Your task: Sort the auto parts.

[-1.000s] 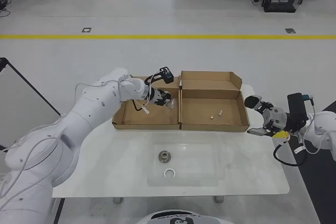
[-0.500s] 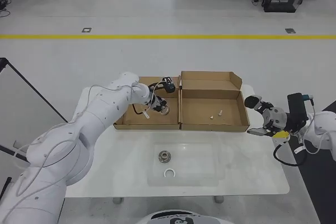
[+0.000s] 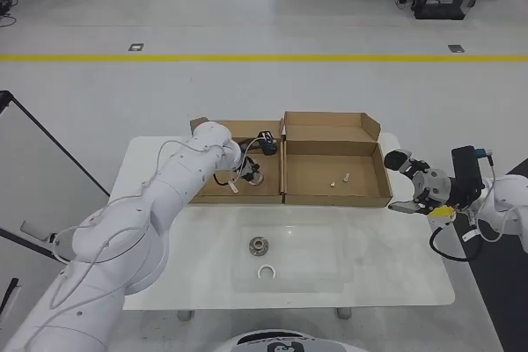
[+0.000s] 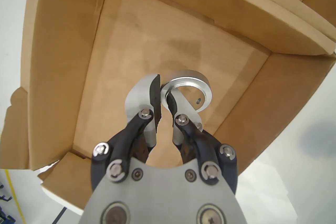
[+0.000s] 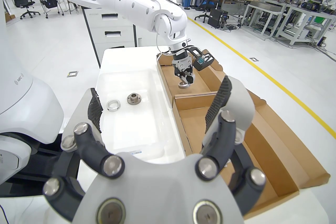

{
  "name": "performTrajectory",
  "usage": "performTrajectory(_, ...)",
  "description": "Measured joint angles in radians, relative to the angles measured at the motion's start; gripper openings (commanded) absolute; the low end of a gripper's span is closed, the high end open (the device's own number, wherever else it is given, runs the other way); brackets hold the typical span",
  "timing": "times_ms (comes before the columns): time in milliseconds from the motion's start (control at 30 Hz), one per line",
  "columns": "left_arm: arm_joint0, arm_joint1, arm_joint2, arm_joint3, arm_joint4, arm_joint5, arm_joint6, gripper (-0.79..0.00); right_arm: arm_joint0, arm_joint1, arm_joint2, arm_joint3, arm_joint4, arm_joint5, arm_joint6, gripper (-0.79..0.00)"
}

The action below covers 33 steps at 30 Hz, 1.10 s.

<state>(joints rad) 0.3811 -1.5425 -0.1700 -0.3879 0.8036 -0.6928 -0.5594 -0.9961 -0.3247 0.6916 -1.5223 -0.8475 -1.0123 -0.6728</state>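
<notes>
My left gripper [image 4: 162, 91] is shut on the wall of a silver metal ring [image 4: 189, 83], one finger outside it and one inside. It holds the ring low inside the left cardboard box [image 4: 60, 51]. The top view shows this gripper [image 3: 253, 173] in the right part of that box [image 3: 213, 187]. From the right wrist view, the ring [image 5: 183, 86] hangs just above the box floor. My right gripper [image 5: 160, 93] is open and empty, off the table's right end [image 3: 398, 185]. A flanged hub [image 3: 259, 244] and a second ring [image 3: 266, 272] lie in the clear tray [image 3: 334, 273].
The right cardboard box [image 3: 370, 189] adjoins the left one and holds two small pale fasteners [image 3: 333, 184] [image 3: 345, 175]. Both box lids stand open at the back. The tray sits on the white table [image 3: 194, 255] in front of the boxes.
My left arm has swung further over the table and its gripper has come down and slightly nearer inside the left box, still holding the ring. The right arm has stayed still.
</notes>
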Motion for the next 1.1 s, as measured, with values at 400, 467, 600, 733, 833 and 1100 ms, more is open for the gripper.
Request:
performTrajectory(400, -0.007, -0.049, -0.007, 0.097, 0.079, -0.020, 0.057, 0.000, 0.000, 0.000, 0.000, 0.000, 0.000, 0.000, 0.000, 0.000)
performTrajectory(467, -0.013, -0.052, -0.011, 0.108, 0.084, -0.028, 0.071, 0.000, 0.000, 0.000, 0.000, 0.000, 0.000, 0.000, 0.000, 0.000)
performTrajectory(600, -0.031, -0.055, -0.017, 0.125, 0.100, -0.040, 0.101, 0.000, 0.000, 0.000, 0.000, 0.000, 0.000, 0.000, 0.000, 0.000)
performTrajectory(733, -0.066, -0.053, -0.025, 0.122, 0.116, -0.080, 0.132, 0.000, 0.000, 0.000, 0.000, 0.000, 0.000, 0.000, 0.000, 0.000)
performTrajectory(833, -0.090, -0.048, -0.039, 0.113, 0.107, -0.142, 0.158, 0.000, 0.000, 0.000, 0.000, 0.000, 0.000, 0.000, 0.000, 0.000)
performTrajectory(1100, -0.125, -0.030, -0.083, 0.063, 0.033, -0.314, 0.120, 0.000, 0.000, 0.000, 0.000, 0.000, 0.000, 0.000, 0.000, 0.000)
